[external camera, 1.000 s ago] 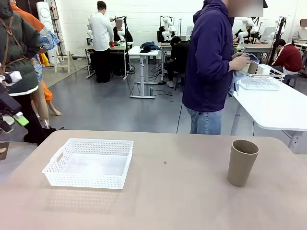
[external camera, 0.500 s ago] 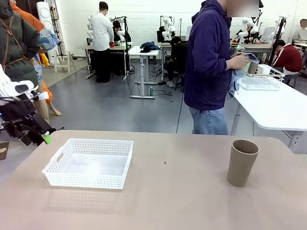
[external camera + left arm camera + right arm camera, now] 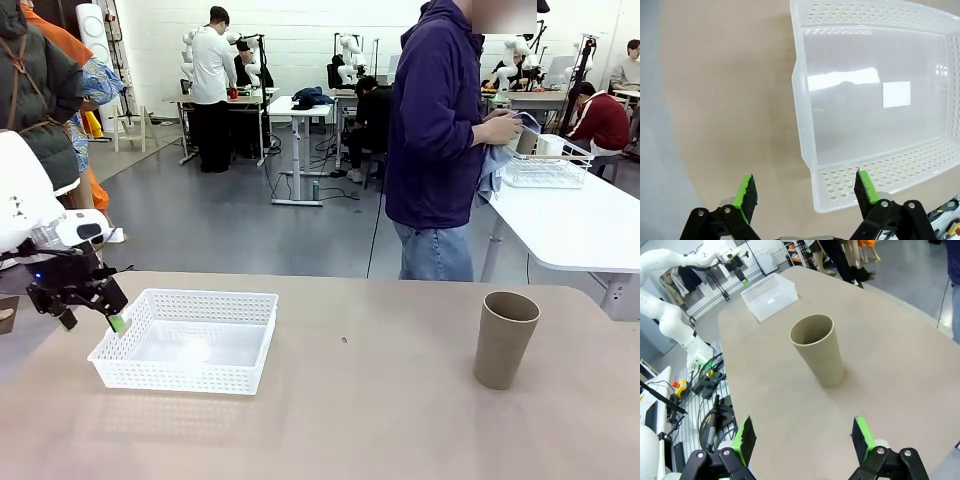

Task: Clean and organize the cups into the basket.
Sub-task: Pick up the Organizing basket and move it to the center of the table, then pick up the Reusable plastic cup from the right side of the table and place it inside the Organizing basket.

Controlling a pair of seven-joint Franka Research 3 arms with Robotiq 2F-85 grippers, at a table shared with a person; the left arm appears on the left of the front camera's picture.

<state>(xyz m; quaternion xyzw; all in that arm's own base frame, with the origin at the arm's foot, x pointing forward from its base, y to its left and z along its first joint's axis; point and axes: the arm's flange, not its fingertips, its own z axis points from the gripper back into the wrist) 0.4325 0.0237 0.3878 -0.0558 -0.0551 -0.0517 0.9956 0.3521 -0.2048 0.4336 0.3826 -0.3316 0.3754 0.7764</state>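
A tall cardboard-brown cup (image 3: 505,338) stands upright on the tan table at the right, seen from above as the cup (image 3: 817,350) in the right wrist view. The white lattice basket (image 3: 185,340) sits at the left with nothing in it. My left gripper (image 3: 92,318) hovers open at the basket's left end. In the left wrist view, one green fingertip (image 3: 746,192) is over the bare table and the other is over the basket (image 3: 875,100), at its perforated long side wall. My right gripper (image 3: 805,440) is open, short of the cup, with nothing between its fingers.
A person (image 3: 435,140) in a dark blue hoodie stands beyond the table's far edge, turned toward a white side table (image 3: 580,225) and handling a cloth beside a wire basket (image 3: 545,170). The tan table (image 3: 360,400) is bare between basket and cup.
My left arm has swung in from the picture's left edge and down to the basket's left end. The cup and basket have not moved.
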